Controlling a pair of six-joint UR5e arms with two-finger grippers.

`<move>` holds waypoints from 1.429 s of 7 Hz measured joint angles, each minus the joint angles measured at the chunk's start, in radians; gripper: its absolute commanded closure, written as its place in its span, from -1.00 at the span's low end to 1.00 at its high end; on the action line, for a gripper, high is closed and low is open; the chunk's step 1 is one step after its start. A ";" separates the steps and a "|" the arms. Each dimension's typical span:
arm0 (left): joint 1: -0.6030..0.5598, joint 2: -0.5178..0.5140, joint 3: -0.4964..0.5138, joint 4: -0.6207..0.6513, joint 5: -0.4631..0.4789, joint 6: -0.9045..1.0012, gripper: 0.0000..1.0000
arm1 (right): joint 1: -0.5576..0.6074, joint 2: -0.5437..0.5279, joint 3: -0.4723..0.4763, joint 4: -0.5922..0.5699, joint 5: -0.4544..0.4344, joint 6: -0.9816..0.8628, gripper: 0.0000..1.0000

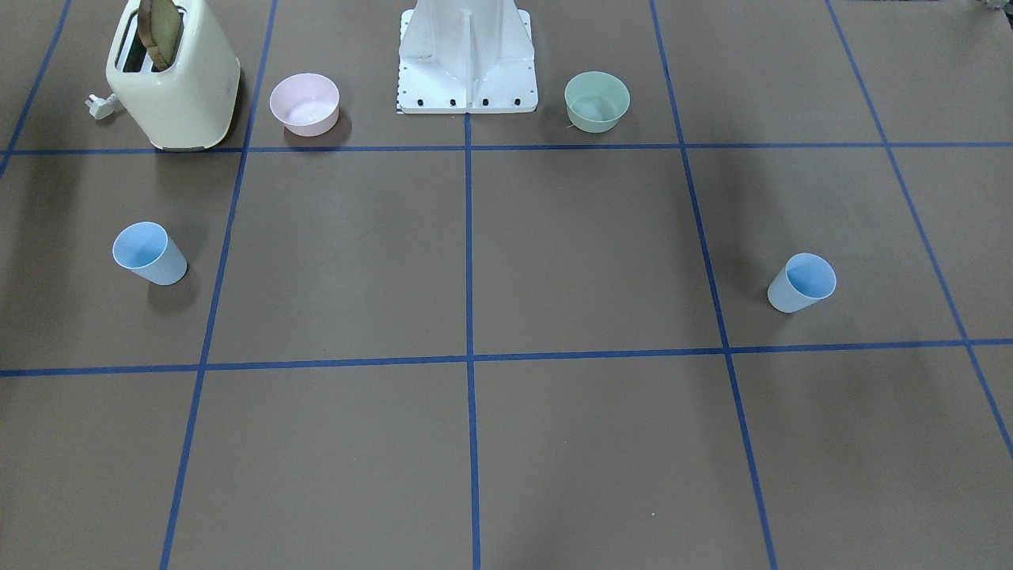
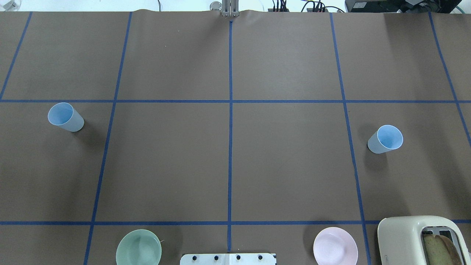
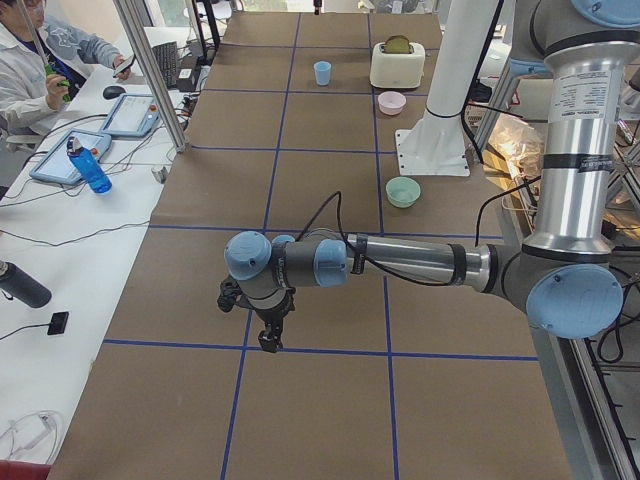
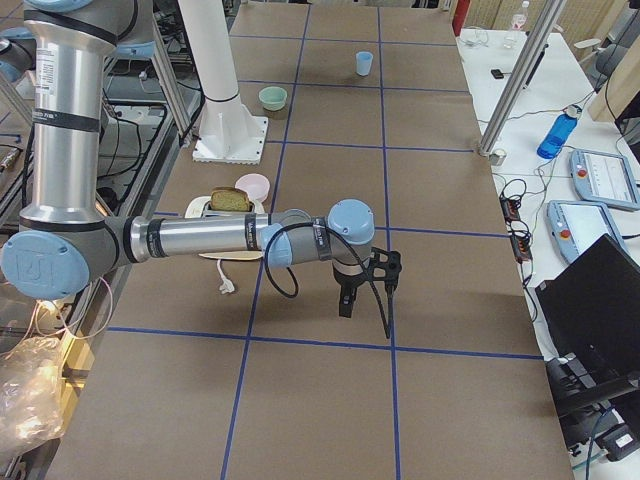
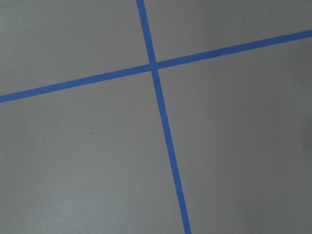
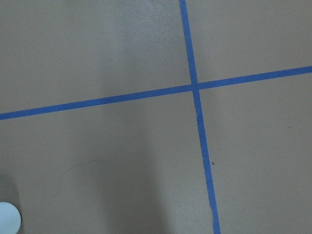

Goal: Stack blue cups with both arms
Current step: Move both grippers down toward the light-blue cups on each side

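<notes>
Two pale-blue cups stand upright and far apart on the brown table. One cup (image 2: pixel 65 117) (image 1: pixel 801 283) is on my left side, the other cup (image 2: pixel 385 139) (image 1: pixel 149 253) on my right side. Neither arm shows in the overhead or front-facing views. My left gripper (image 3: pixel 268 342) points down over a tape crossing in the exterior left view. My right gripper (image 4: pixel 345 303) points down likewise in the exterior right view. Both are wide open. Both wrist views show only bare table and blue tape, apart from a pale round edge (image 6: pixel 7 219).
A mint-green bowl (image 2: pixel 138 247) and a pink bowl (image 2: pixel 335 246) flank the white base mount (image 1: pixel 467 59). A cream toaster (image 2: pixel 423 239) with bread stands beside the pink bowl. An operator and side tables with tablets and bottles line the far edge.
</notes>
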 measured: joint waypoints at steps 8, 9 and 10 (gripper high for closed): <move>0.091 -0.044 -0.015 -0.121 -0.045 -0.220 -0.96 | -0.125 0.118 0.041 0.015 0.005 0.000 -1.00; 0.127 -0.050 -0.019 -0.176 -0.057 -0.311 -0.95 | -0.152 0.138 0.052 0.016 0.016 0.001 -1.00; 0.168 -0.060 -0.024 -0.220 -0.063 -0.402 -0.95 | -0.172 0.152 0.062 0.017 0.039 0.000 -1.00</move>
